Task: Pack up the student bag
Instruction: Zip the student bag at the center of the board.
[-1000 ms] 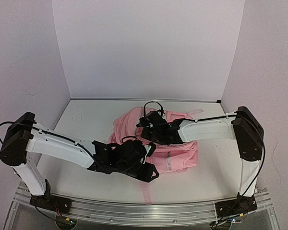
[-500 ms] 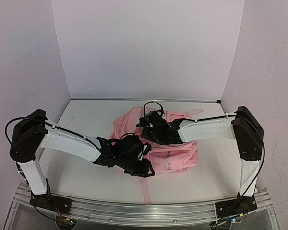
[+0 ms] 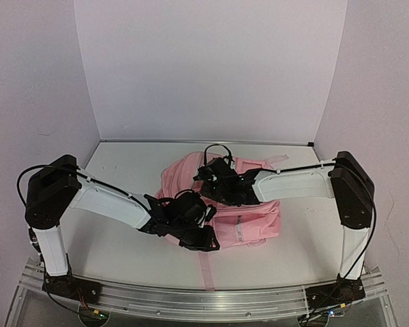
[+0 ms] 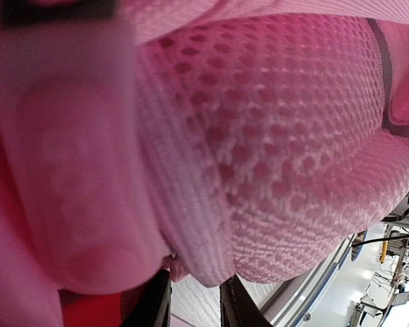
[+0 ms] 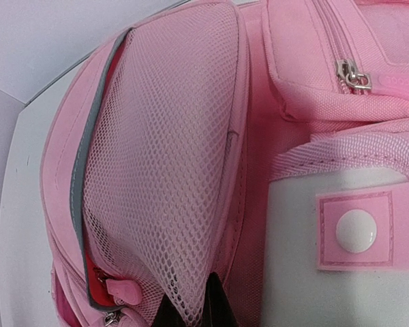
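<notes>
Top external view has the student bag (image 3: 249, 221) lying flat near the middle of the table (image 3: 123, 163), with both arms meeting over its left part. The right gripper (image 5: 194, 306) is closed. In the right wrist view its fingertips at the bottom edge seem to pinch the mesh pocket (image 5: 157, 170), which stands up like a tent. The left gripper (image 4: 194, 303) shows two dark fingers with a narrow gap at the bottom of the left wrist view. A woven hem (image 4: 184, 204) of pink mesh hangs just into this gap, but I cannot tell whether it is gripped or free.

As I judge the risks, the mesh looks thin, so it can slip out of the closed fingers, or tear a thread if the two arms pull in different directions. The bag is soft and nothing fixes it, so a strong pull may drag the whole bag over the table instead of opening the pocket. The two wrists are very near one another at the centre of the top view, and a small wrong turn can knock them together.

For room, bare table shows at the upper left and to the right of the bag, while walls close the left, back and right. One strap (image 3: 208, 272) reaches down toward the metal rail (image 3: 211, 300) at the bottom, where a low arm can catch it.
</notes>
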Motion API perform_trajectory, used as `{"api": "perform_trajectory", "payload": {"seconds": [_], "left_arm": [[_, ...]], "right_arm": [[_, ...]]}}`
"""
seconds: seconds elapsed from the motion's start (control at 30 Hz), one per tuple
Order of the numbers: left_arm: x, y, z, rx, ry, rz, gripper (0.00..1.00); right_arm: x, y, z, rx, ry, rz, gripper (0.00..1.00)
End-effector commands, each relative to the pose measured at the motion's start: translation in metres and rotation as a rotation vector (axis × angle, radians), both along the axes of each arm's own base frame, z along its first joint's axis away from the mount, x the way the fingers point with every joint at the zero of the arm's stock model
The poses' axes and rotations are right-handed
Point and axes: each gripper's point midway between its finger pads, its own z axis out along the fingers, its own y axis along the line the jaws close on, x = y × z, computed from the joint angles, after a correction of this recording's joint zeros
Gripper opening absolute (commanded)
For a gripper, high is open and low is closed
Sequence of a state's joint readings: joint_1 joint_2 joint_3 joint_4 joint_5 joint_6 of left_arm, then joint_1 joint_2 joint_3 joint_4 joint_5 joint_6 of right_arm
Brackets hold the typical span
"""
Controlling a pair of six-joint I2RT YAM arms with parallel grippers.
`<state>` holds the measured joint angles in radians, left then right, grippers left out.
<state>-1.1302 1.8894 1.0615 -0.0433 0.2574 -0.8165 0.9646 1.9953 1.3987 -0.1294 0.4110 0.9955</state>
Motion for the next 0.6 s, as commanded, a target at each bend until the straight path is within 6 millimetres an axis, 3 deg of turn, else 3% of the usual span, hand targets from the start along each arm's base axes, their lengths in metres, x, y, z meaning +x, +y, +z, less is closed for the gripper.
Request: {"api": "perform_trajectory", "payload": {"seconds": [0.0, 0.3, 0.57], "left_arm": [[0.027, 0.003, -0.002, 0.021, -0.055, 0.081, 0.22], [0.032, -0.006, -0.002, -0.011, -0.063, 0.067, 0.08], [0.042, -0.013, 0.001, -0.043, -0.081, 0.080, 0.09]], "right_arm": [[0.044, 0.004, 0.054, 0.189, -0.174, -0.119, 0.00], [0.043, 0.003, 0.051, 0.184, -0.173, -0.120, 0.00], [0.042, 0.002, 0.048, 0.179, -0.169, -0.119, 0.00]]}}
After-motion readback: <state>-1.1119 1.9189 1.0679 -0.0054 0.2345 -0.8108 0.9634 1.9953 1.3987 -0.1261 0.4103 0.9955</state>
